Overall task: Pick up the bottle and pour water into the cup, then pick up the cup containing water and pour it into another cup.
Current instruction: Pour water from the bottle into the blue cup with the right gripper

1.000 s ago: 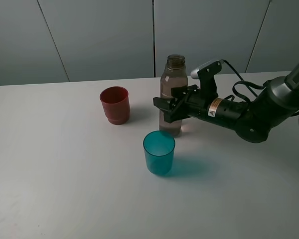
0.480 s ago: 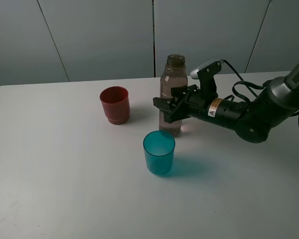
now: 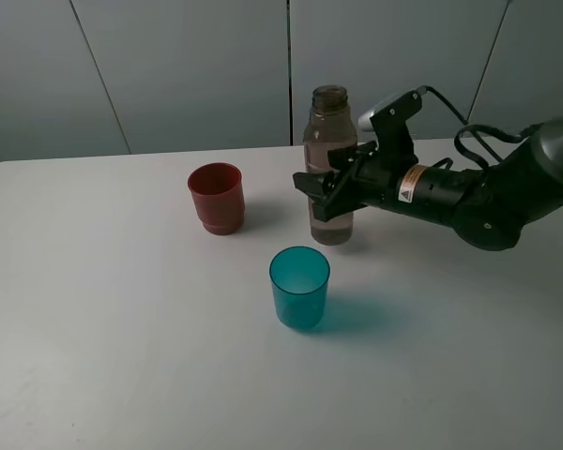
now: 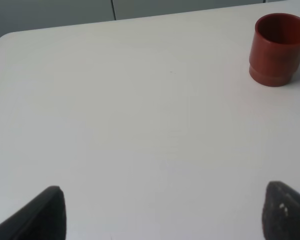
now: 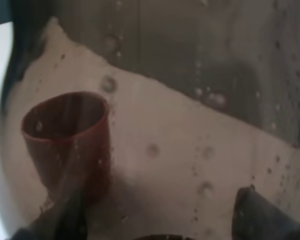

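The smoky grey-brown bottle [image 3: 328,141] stays upright near the table's far middle, with my right gripper [image 3: 325,193] shut around its lower body from the right. In the right wrist view the bottle [image 5: 190,75] fills the frame, and the red-brown cup [image 5: 70,140] shows through it. The teal cup [image 3: 299,286] stands in front of the bottle, nearer the camera. The red-brown cup [image 3: 216,197] stands to the bottle's left. My left gripper [image 4: 165,216] is open over bare table, with the red-brown cup [image 4: 279,49] far beyond it.
The white table [image 3: 122,328] stretches wide to the left and front. A grey panelled wall [image 3: 169,66] runs behind its far edge. The right arm and its cables [image 3: 479,192] lie over the table's right side.
The bottle has risen a little and shifted slightly right in my right gripper; the right arm rose with it. Both cups stayed in place.
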Motion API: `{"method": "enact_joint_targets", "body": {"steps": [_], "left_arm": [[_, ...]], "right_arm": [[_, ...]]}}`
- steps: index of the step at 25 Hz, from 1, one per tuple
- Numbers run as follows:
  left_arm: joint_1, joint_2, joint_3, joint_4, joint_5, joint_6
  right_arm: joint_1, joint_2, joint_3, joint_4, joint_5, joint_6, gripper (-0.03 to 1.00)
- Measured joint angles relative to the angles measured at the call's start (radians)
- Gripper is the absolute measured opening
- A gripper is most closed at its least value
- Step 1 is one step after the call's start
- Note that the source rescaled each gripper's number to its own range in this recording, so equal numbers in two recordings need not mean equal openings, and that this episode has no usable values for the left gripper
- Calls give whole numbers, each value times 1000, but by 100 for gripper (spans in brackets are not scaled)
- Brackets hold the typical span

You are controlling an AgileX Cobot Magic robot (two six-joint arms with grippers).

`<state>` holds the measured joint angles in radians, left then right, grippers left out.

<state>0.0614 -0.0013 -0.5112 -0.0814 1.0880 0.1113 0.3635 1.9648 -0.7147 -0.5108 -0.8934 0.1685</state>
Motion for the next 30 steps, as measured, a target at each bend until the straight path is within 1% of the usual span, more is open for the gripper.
{"method": "enact_joint_targets", "body": {"steps": [4, 7, 13, 17, 20, 23, 25, 28, 30], "left_arm": [[0, 0, 0, 0, 0, 0], [0, 0, 0, 0, 0, 0], [0, 0, 0, 0, 0, 0], [0, 0, 0, 0, 0, 0], [0, 0, 0, 0, 0, 0], [0, 0, 0, 0, 0, 0], [0, 0, 0, 0, 0, 0], [0, 0, 0, 0, 0, 0], [0, 0, 0, 0, 0, 0]], "right_arm": [[3, -148, 58, 0, 134, -94, 1], [3, -256, 123, 15, 210, -162, 1], [3, -434, 268, 138, 229, -352, 0], [3, -491, 300, 203, 295, -462, 0], [4, -501, 301, 271, 364, -591, 0], [19, -502, 301, 347, 420, -747, 0], [56, -502, 301, 435, 445, -902, 0], [127, -502, 301, 583, 454, -1132, 0], [166, -502, 301, 644, 456, -1232, 0]]}}
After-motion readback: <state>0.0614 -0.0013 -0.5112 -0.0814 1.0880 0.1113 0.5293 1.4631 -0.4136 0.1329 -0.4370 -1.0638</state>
